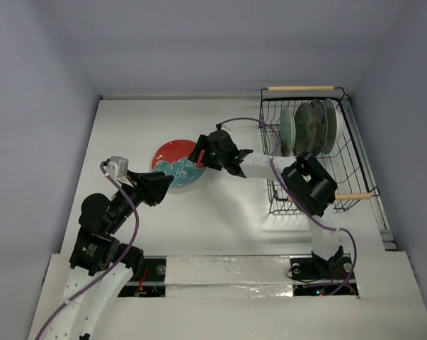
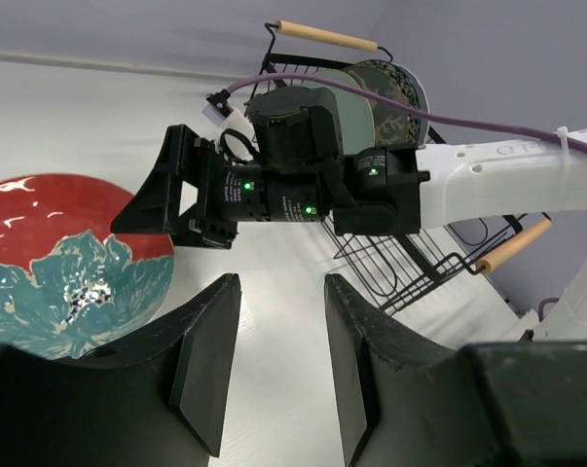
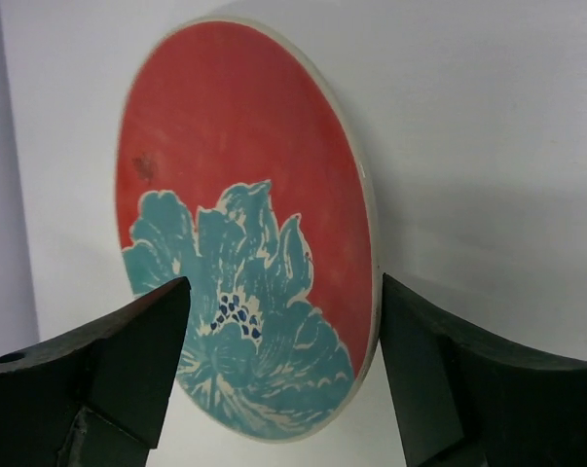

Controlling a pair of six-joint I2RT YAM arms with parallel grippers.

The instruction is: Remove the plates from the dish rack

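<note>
Now the red plate (image 1: 172, 157) lies flat on the white surface (image 1: 220, 219), left of centre, with bare room beyond it as far as the wall. The right claw (image 1: 199, 159) stands wide open at its right edge, gripping nothing. The left claw (image 1: 165, 182) hangs partly open and empty over its near edge, hiding that rim from above. The dish rack (image 1: 349, 159) sits in the far right corner, close to the wall. The upright plates (image 1: 309, 127) in it overlap, so their number is unclear.
</note>
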